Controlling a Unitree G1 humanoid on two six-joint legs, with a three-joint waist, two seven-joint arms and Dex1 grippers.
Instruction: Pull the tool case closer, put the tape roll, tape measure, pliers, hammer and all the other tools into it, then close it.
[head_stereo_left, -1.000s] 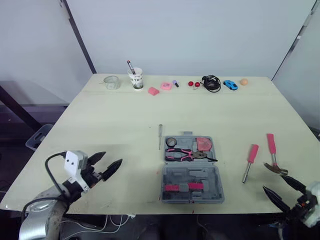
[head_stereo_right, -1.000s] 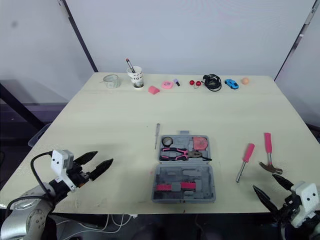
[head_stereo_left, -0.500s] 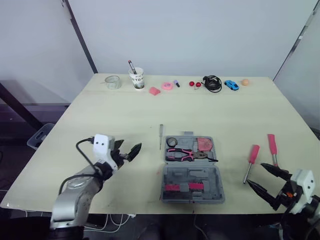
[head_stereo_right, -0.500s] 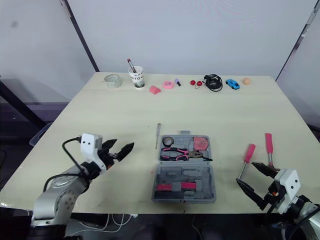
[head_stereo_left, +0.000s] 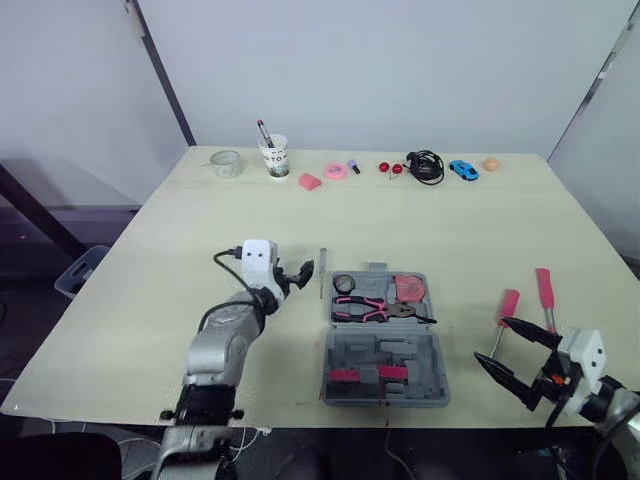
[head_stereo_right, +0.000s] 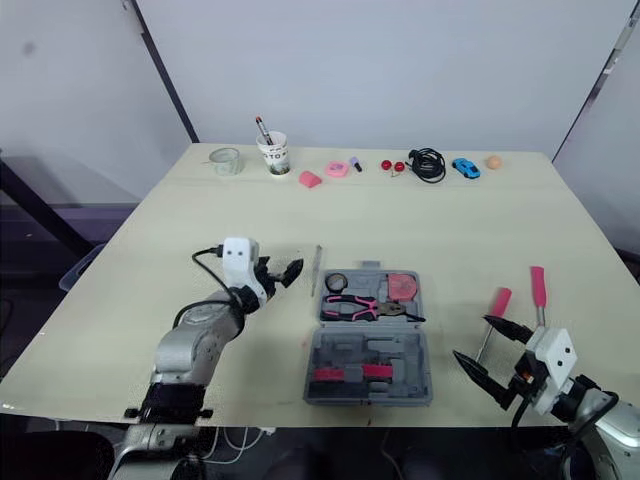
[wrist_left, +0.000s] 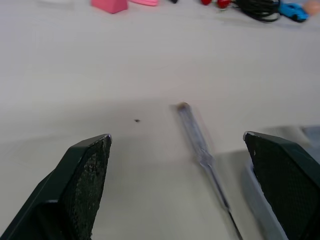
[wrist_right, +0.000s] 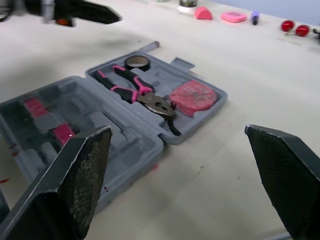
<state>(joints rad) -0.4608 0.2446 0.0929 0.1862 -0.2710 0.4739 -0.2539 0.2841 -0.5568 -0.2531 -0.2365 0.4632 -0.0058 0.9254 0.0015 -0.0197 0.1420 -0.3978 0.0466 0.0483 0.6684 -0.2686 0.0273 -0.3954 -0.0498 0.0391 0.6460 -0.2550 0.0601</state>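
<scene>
Tool case (head_stereo_left: 385, 340) is lying open and flat near the front edge of the counter (head_stereo_left: 200, 230), lid half toward the far side. Tape roll (head_stereo_left: 343, 284), pliers (head_stereo_left: 375, 309) and red tape measure (head_stereo_left: 406, 289) are sitting in that far half; the near half is holding a few pink-handled bits. Thin clear-handled screwdriver (head_stereo_left: 321, 272) is lying on the counter just off the case's left far corner. Left tool (head_stereo_left: 296, 274) is hanging just beside it, fingers spread wide, gripping nothing; in the wrist view the screwdriver is lying between the two fingers. Pink screwdriver (head_stereo_left: 501, 322) and hammer (head_stereo_left: 545, 295) are lying on the counter right of the case, side by side. Right tool (head_stereo_left: 491, 340) is hovering near the pink screwdriver's shaft, fingers spread, empty. Cup with a pen (head_stereo_left: 273, 157), black cable (head_stereo_left: 423, 166) and blue toy car (head_stereo_left: 461, 169) are sitting along the far edge.
</scene>
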